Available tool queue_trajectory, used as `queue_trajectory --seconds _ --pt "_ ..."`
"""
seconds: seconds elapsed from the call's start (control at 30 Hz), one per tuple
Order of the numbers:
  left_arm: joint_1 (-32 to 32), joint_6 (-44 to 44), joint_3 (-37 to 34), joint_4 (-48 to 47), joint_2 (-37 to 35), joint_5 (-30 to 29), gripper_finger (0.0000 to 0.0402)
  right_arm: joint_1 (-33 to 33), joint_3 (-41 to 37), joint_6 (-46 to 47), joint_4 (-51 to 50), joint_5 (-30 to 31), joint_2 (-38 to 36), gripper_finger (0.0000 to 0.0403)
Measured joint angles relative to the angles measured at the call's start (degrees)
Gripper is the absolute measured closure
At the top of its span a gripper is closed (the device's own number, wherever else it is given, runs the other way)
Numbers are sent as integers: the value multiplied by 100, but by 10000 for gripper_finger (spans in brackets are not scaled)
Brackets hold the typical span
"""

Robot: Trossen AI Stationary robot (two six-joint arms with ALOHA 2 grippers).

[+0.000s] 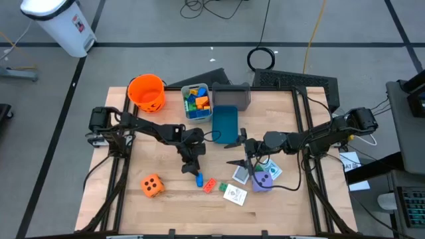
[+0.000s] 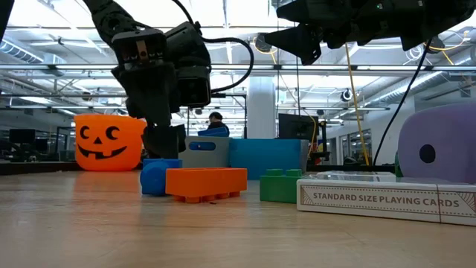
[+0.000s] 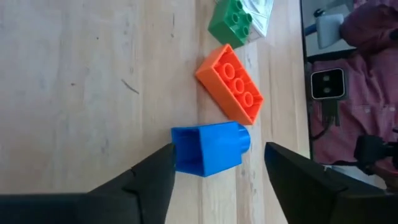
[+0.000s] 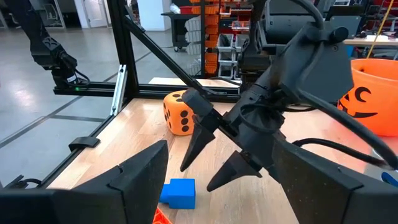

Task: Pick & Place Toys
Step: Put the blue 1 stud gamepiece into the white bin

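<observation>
a wooden table midway through a toy tidy-up, with sorting seemingly part done: the grey bin at the back already holds a heap of multicoloured blocks, while the blue bin beside it appears empty from above, though its floor is partly hidden, and the orange pumpkin bucket stands at the far left corner. most loose toys are still out near the front edge. the orange dotted die sits alone, well apart from the rest; the purple die rests among the flat picture cards and a card box. the left gripper hangs low over the table's middle, its fingers spread to either side of the blue block without pinching it, so that block lies free on the wood. just beside it lie the orange block and the green block, both untouched. the right gripper hovers above the cards, jaws spread and holding nothing. by this count, at least seven pieces are still to be binned.
</observation>
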Motion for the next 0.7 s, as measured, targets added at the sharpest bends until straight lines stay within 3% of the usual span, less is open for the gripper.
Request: queue_trajectory --seconds 0.27,0.7 --pt "-146 -97 0 -10 14 -249 153 0 0 0 0 0 0 122" --pt "-171 -190 0 157 544 87 172 0 -4 0 1 15 0 122"
